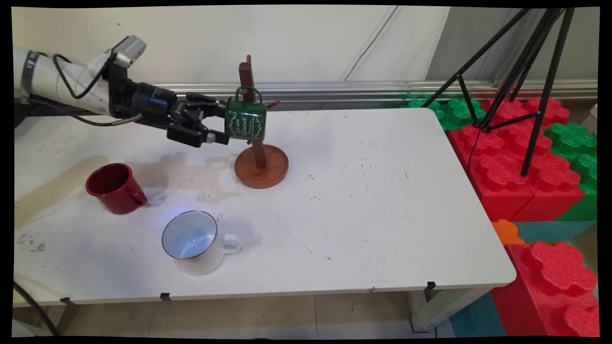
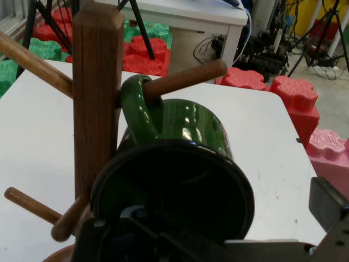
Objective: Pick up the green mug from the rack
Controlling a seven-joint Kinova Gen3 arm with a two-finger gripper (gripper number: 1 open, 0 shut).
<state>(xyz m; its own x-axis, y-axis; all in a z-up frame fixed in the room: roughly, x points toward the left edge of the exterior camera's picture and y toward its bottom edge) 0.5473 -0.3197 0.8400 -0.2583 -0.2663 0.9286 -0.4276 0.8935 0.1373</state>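
Observation:
A dark green mug (image 1: 246, 119) with pale lettering hangs by its handle on a peg (image 2: 185, 78) of the wooden mug tree (image 1: 258, 153), which stands on a round base at the table's back middle. My gripper (image 1: 224, 123) reaches in from the left and sits right at the mug's mouth. It is open, with one finger above and one below the rim. In the hand view the green mug (image 2: 191, 131) faces me mouth-on beside the tree's post (image 2: 97, 109). One black finger (image 2: 329, 206) stands clear to its right, and the other finger shows dark against the mug's mouth.
A red mug (image 1: 114, 188) stands at the left of the white table (image 1: 373, 200). A white enamel mug (image 1: 193, 241) stands near the front edge. A black tripod (image 1: 521, 71) and red and green foam blocks (image 1: 516, 157) stand off the table's right side.

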